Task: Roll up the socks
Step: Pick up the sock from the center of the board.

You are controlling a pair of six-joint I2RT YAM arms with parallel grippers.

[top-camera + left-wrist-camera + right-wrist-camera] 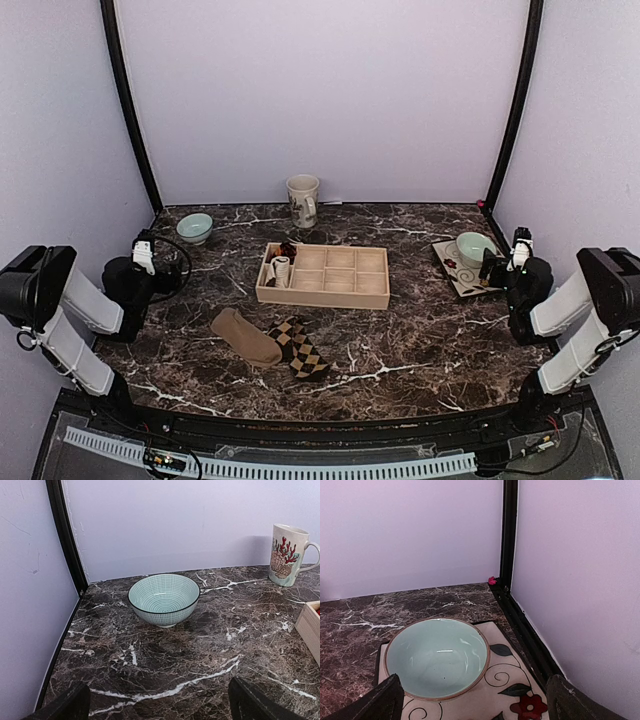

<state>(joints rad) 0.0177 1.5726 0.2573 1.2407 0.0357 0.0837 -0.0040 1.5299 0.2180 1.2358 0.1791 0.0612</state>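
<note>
A plain tan sock [247, 337] lies flat on the marble table near the front, left of centre. A dark brown argyle sock [301, 349] lies beside it on the right, their ends touching. My left gripper [147, 257] is at the far left, well away from the socks, open and empty; its fingertips [255, 702] show at the bottom of the left wrist view. My right gripper [517, 250] is at the far right, open and empty, its fingertips [567, 701] wide apart over a floral plate.
A wooden divided tray [323, 291] sits mid-table with a white striped rolled sock [281, 269] and a dark reddish bundle [288, 250] in its left cells. A mug [303, 200] stands at the back. A teal bowl [163, 599] is back left. A pale green bowl [436, 657] sits on a floral plate [515, 695] at right.
</note>
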